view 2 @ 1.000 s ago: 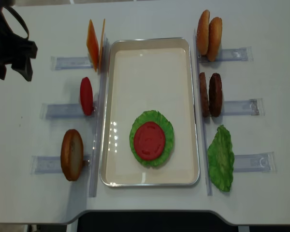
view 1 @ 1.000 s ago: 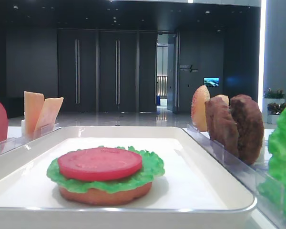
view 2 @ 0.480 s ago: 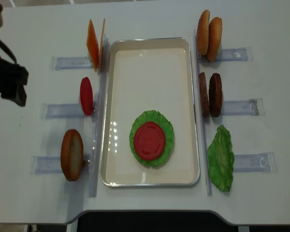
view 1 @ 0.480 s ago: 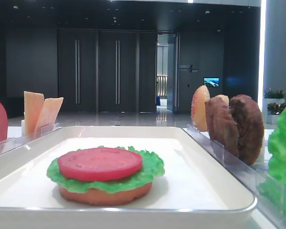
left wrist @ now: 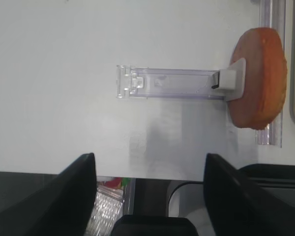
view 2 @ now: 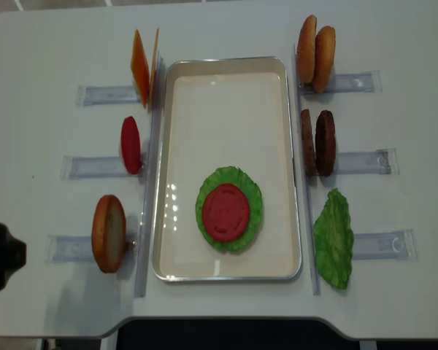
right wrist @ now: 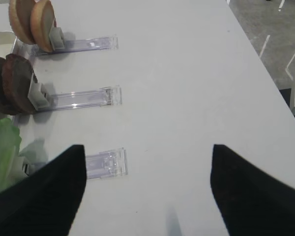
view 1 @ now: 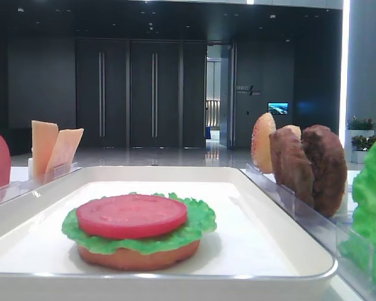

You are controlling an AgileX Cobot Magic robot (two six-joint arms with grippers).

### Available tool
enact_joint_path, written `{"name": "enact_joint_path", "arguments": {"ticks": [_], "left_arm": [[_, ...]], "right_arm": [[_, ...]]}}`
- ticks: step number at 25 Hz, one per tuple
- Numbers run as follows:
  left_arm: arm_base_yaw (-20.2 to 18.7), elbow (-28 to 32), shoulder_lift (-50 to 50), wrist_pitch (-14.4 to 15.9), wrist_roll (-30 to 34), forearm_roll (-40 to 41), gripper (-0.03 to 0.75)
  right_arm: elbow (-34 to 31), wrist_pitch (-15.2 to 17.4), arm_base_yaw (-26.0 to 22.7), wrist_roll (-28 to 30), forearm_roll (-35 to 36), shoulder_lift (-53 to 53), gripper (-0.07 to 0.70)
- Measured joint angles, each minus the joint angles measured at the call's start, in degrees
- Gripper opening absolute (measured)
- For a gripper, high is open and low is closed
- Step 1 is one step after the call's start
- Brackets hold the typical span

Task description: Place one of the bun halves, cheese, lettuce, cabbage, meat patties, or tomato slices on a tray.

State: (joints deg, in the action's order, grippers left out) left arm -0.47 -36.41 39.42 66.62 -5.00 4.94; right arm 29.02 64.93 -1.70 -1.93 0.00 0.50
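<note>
On the white tray (view 2: pixel 226 67) sits a stack: a bun half (view 1: pixel 138 256) at the bottom, lettuce (view 2: pixel 252 195) on it, a tomato slice (view 2: pixel 225 212) on top. My left gripper (left wrist: pixel 150 196) is open and empty. It hangs over the table's front left edge, just short of the upright bun half (left wrist: pixel 258 78) in its clear holder. From above, only a dark part of the left arm (view 2: pixel 0 257) shows. My right gripper (right wrist: pixel 147 187) is open and empty over bare table, to the right of the holders.
Upright in clear holders left of the tray are cheese (view 2: pixel 140 67), a tomato slice (view 2: pixel 131 144) and a bun half (view 2: pixel 108 233). Right of it are bun halves (view 2: pixel 316 52), meat patties (view 2: pixel 317 142) and a lettuce leaf (view 2: pixel 333 237).
In the overhead view the left arm has moved from the far left corner down the left edge to the front left. The stack on the tray has not moved.
</note>
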Motion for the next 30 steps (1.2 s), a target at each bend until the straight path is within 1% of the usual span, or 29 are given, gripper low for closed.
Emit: {"name": "enact_joint_path", "arguments": {"ticks": [4,8,14,20,25,30], "left_arm": [[0.0,6.58,-10.07,-0.52,0.0,-0.02,0.518],[0.0,8.83,-18.85,-3.23,0.0,-0.02,0.518],[0.0,9.29,-28.26,-3.3,0.0,-0.02,0.518],[0.0,9.29,-34.92,-3.19,0.0,-0.02,0.518],[0.0,9.29,-39.42,-3.09,0.0,-0.02,0.518],[0.0,9.29,-40.29,-3.0,0.0,0.03,0.518]], "right_arm": [[0.0,0.0,0.0,0.0,0.0,0.0,0.503],[0.0,0.0,0.0,0.0,0.0,0.0,0.503],[0.0,0.0,0.0,0.0,0.0,0.0,0.503],[0.0,0.0,0.0,0.0,0.0,0.0,0.503],[0.0,0.0,0.0,0.0,0.0,0.0,0.503],[0.0,0.0,0.0,0.0,0.0,0.0,0.503]]}}
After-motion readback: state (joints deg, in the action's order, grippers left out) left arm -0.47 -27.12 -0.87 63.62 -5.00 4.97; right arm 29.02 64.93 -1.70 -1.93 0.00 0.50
